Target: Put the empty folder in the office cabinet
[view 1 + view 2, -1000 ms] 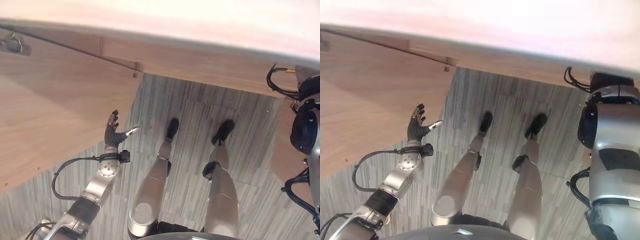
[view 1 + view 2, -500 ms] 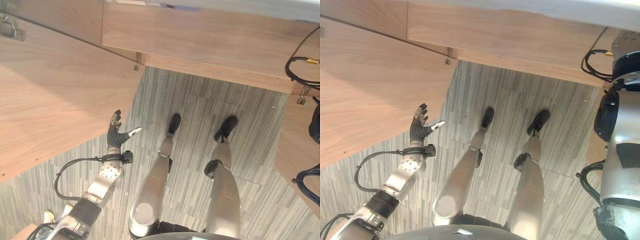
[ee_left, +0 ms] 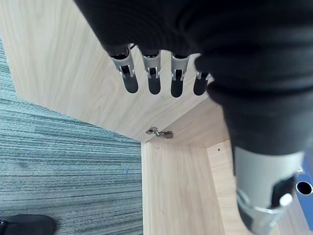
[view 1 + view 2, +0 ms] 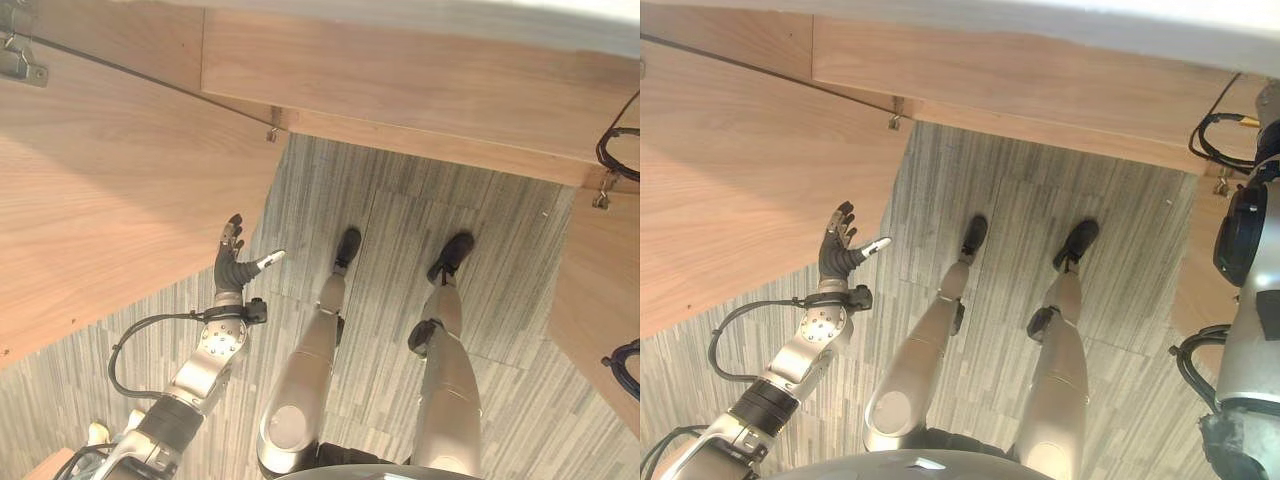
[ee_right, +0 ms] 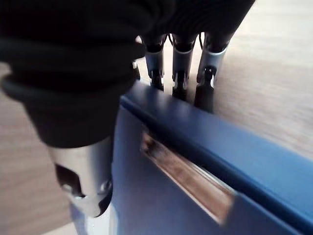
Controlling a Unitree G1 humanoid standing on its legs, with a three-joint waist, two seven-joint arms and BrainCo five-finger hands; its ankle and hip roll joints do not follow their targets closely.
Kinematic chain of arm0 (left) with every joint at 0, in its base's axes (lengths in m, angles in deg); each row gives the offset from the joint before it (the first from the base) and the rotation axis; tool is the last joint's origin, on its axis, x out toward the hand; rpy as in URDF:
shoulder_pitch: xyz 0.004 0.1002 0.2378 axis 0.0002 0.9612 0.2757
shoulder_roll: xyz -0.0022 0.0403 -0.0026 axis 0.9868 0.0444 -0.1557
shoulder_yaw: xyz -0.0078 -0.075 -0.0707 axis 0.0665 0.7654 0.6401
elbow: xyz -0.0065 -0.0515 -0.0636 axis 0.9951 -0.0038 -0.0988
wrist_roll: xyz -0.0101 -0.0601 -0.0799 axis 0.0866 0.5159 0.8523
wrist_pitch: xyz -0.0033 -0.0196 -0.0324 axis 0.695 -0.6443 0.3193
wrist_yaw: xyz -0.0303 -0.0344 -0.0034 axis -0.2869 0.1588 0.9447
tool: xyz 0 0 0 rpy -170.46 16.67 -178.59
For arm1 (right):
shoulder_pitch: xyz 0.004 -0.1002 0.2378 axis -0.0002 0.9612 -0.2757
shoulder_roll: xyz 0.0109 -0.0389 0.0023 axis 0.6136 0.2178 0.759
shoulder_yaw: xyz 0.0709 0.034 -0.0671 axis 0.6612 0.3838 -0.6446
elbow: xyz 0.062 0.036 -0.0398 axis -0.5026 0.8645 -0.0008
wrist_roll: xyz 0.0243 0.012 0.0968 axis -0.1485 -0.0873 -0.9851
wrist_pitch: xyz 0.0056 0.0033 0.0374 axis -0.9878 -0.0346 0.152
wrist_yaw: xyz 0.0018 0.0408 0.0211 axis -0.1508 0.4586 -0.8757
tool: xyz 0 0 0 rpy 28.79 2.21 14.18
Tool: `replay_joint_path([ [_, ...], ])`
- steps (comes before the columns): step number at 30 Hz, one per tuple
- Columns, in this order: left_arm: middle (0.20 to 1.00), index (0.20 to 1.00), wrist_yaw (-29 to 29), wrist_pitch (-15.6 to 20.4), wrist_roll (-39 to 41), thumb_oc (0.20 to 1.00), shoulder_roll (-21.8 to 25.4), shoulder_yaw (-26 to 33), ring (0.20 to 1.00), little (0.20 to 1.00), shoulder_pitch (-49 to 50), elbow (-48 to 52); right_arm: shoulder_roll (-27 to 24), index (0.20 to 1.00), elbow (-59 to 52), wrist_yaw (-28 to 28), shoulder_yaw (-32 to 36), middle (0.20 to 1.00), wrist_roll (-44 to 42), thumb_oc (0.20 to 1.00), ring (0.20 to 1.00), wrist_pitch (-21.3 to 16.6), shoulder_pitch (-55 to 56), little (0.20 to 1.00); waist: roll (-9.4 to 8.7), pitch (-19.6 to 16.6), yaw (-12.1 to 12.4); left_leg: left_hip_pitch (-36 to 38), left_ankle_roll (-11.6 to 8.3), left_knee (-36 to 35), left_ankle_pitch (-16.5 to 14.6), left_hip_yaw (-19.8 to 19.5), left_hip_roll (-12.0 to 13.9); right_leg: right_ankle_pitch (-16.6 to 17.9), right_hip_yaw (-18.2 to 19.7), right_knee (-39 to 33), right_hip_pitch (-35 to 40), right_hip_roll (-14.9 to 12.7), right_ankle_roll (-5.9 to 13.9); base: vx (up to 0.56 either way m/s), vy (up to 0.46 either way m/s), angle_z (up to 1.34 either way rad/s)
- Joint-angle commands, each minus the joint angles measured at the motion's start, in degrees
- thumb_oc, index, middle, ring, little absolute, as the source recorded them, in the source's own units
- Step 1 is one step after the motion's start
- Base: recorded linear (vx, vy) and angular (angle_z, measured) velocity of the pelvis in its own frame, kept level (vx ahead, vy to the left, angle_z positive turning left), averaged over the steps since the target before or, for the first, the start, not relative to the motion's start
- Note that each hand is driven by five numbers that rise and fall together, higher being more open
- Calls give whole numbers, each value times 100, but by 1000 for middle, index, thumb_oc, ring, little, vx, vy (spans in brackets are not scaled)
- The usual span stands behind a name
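The blue folder (image 5: 205, 176) sits released by the open right hand (image 5: 93, 147), thumb on its face, fingers over its top edge; being empty, it is probably light and stiff; the left hand (image 4: 233, 262), fingers spread, waits beside the cabinet door (image 4: 110, 200).

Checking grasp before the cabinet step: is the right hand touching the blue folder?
Touching. In the right wrist view the right hand has fingers over the top edge of the blue folder and its thumb on the near face.

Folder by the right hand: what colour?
Blue folder, released by the right hand; clearest in the right wrist view.
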Motion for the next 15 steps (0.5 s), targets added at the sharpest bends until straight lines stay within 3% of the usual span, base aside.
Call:
replay_joint_path([
  [1, 1000, 1000, -239, 149, -133, 1000, 273, 12, 1000, 1000, 229, 334, -443, 1000, 193, 556, -746, 1000, 403, 1000, 1000, 285, 228, 1000, 178, -352, -5, 606, -159, -186, -1113, -56, 126, -1417, 195, 587, 62, 69, 458, 0, 0, 0],
  [3, 1000, 1000, -232, 128, -191, 1000, 290, 0, 1000, 1000, 204, 412, -546, 1000, 558, 626, -810, 1000, 574, 1000, 1000, 673, 226, 1000, 174, -344, -40, 608, -168, -186, -1113, -55, 120, -1411, 182, 573, 83, 66, 455, 0, 0, 0],
  [6, 1000, 1000, -183, 147, -210, 1000, 292, 41, 1000, 1000, 219, 554, -563, 1000, 792, 533, -880, 1000, 526, 1000, 1000, 950, 227, 1000, 160, -327, -60, 599, -176, -186, -1113, -44, 123, -1413, 166, 558, 110, 65, 453, 0, 0, 0],
  [15, 1000, 1000, -32, 83, -75, 1000, 216, 148, 1000, 1000, 374, 826, -569, 1000, 966, 569, -809, 1000, 361, 1000, 1000, 1121, 416, 1000, 123, -300, -121, 609, -175, -186, -1123, -11, 136, -1423, 210, 544, 147, 109, 417, 0, 0, 0],
])
